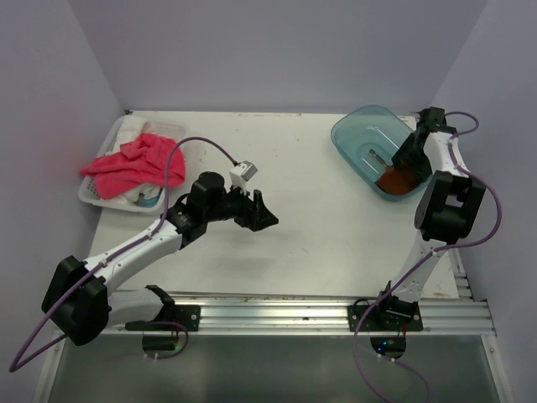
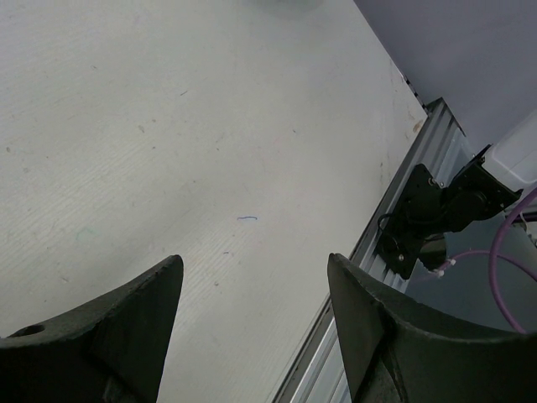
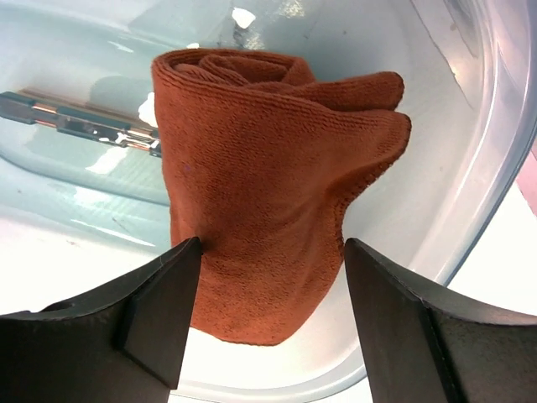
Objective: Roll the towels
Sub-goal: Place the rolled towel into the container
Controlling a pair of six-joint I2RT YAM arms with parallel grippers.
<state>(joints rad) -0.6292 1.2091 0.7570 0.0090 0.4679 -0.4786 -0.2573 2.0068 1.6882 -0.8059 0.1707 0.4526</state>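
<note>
Rust-brown towel [image 3: 268, 159] in bin [image 1: 357, 138] | right gripper [image 3: 273, 243] released astride it | left gripper [image 2: 253, 259] spread, hovering

Flat white matte tabletop [image 1: 310, 252] with faint scuffs and specks, plain pale lilac walls [image 1: 277, 50] closing it in behind and on both sides, ribbed silver aluminium rail [image 1: 285, 312] along the near edge, dull grey surface [image 1: 277, 374] below, soft even light

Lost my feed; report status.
Left gripper open, empty. Right gripper straddles rolled brown towel in bin, grip unclear. Pink towel unrolled on basket. Nothing blocking.
</note>
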